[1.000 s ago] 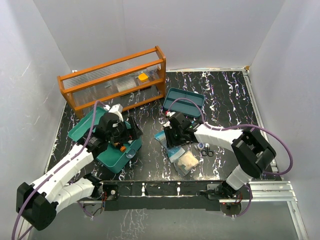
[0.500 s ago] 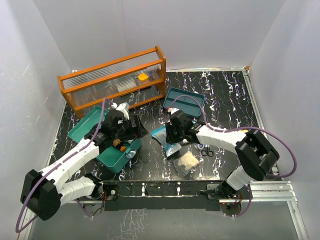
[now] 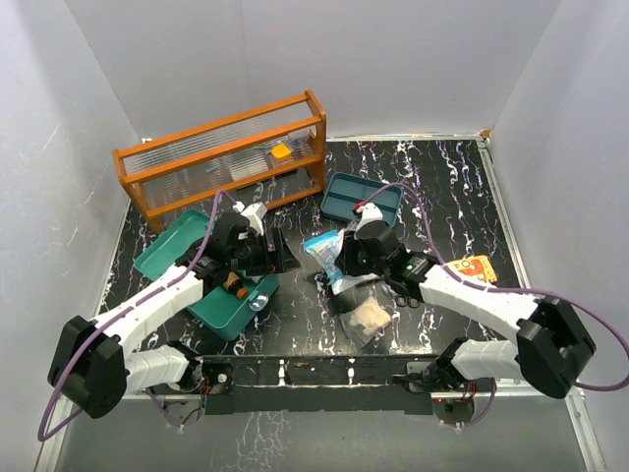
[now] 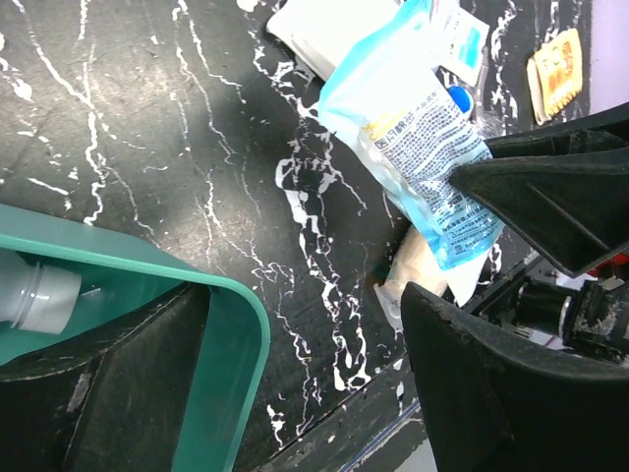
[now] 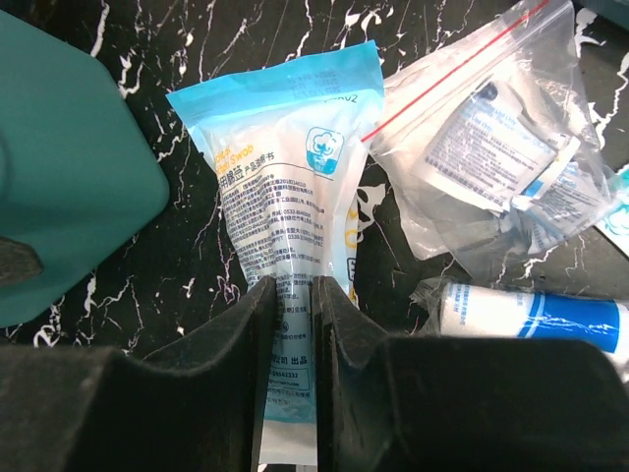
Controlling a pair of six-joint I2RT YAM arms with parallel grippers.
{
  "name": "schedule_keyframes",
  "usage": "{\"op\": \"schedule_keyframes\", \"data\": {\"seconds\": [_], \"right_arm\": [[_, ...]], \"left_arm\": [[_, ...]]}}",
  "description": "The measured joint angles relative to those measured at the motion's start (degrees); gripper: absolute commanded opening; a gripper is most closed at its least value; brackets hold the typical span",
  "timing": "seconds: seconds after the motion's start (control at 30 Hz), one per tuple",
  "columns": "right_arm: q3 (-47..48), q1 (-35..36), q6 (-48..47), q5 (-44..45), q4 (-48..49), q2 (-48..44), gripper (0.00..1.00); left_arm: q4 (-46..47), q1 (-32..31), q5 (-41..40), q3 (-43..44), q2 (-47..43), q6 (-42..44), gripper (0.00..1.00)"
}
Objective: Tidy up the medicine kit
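- The kit (image 3: 228,313) lies open at the front left of the worktop (image 3: 442,187). Its base is near the front edge and its lid (image 3: 162,251) is folded back towards the rack (image 3: 221,157).
- A small clear bottle (image 3: 257,303) lies in the base. The left wrist view shows it against the inner wall (image 4: 34,295).
- The kit's tray (image 3: 361,197) sits apart from the box, just right of the rack and behind the right arm.
- The left fingers (image 3: 283,251) hang over the right corner of the base. In the wrist view they stand wide apart (image 4: 108,393) with the teal rim (image 4: 231,324) and bare worktop between them.
- The right fingers (image 3: 339,261) are near the middle of the worktop, pointing left. Seen from the wrist they are pressed narrow (image 5: 236,364) on the bottom edge of a blue-and-white pouch (image 5: 285,177).
- The pouch (image 3: 322,244) sticks out from those fingers towards the left arm, between the two arms. The left wrist view shows it tilted above the worktop (image 4: 423,147).
- A clear zip bag (image 5: 482,147) with a red seal, holding small packets, lies just right of the pouch. A white-and-blue tube (image 5: 531,315) lies below it.
- Another clear bag (image 3: 369,317) lies near the front edge, in front of the right fingers.
- An orange sachet (image 3: 475,267) lies well apart on the right side.
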Motion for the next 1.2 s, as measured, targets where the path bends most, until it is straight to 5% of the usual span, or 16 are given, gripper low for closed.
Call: {"op": "schedule_keyframes", "data": {"seconds": [0.4,0.77,0.97,1.2], "right_arm": [[0.9,0.0,0.3,1.7,-2.4,-7.8,0.19],[11.8,0.0,-0.6,-1.9,-5.8,-7.6,0.19],[15.5,0.0,-1.0,-8.5,-4.2,-4.7,0.19],[21.9,2.8,-1.0,-15.5,-3.9,4.2,0.19]], "left_arm": [[5.9,0.2,6.6,0.3,3.0,-1.1,0.77],[-4.9,0.2,-1.4,7.6,0.3,1.7,0.81],[-16.8,0.2,-10.8,15.3,-5.9,5.7,0.8],[-30.3,0.2,-39.2,27.8,-18.0,5.9,0.81]]}}
